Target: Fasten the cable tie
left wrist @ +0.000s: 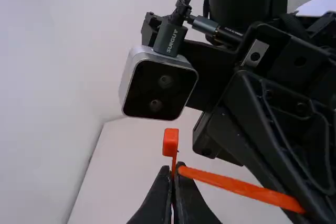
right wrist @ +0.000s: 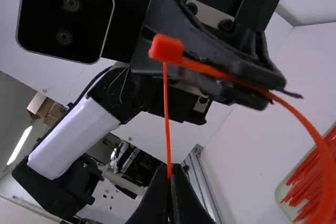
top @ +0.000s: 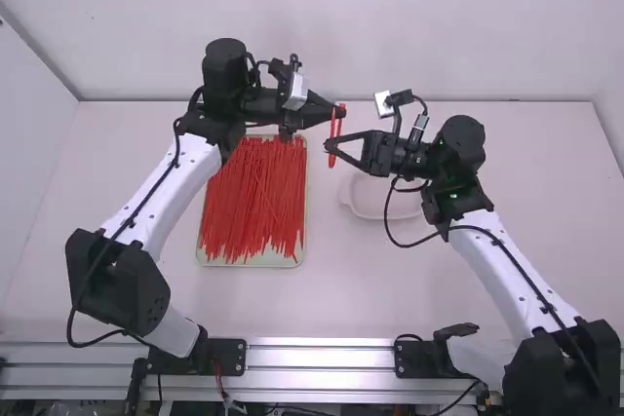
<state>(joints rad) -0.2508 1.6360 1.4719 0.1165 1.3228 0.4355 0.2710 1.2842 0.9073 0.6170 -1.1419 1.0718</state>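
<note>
Two arms met in the air over the table's far middle, just beside the tray [top: 301, 231] of spare red ties [top: 255, 192]. Left arm was bent at the elbow, with the left gripper [top: 330, 110] pointing right and clamped on the cable tie [top: 334, 133] just beside its head. Right arm was angled leftward, with the right gripper [top: 330, 149] pinched shut on the strap farther along. The tie ran near level between them.

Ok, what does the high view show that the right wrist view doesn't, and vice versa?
High view: the white dish on the table beneath the right gripper, and the whole tray of spare ties. Right wrist view: the tie's square head, its strap running into that gripper's shut fingers. Both: the red cable tie held between it and the left gripper.
</note>
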